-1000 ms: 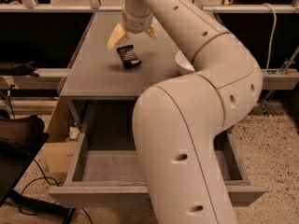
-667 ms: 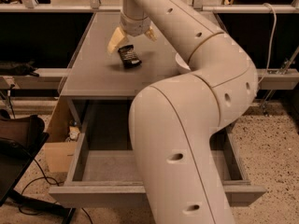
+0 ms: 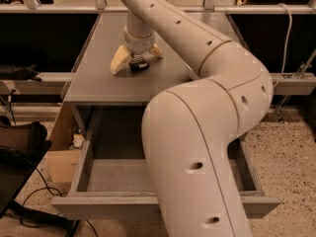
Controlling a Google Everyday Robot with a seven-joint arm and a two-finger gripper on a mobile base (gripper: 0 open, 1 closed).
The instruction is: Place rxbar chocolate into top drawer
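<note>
The rxbar chocolate, a small dark bar, lies on the grey tabletop near its middle. My gripper reaches down from above and straddles the bar, with one cream finger to its left and the other to its right. The fingers stand apart, wider than the bar. The top drawer is pulled out below the table's front edge and its grey inside shows. My arm hides the drawer's right half and the middle of its front panel.
My large cream arm fills the middle and right of the view. A cardboard box and a black seat with cables stand on the floor at left. A metal rail runs behind the table's left side.
The gripper has come down closer around the bar, which now sits between the fingers. The arm's elbow has stayed at about the same place in the view.
</note>
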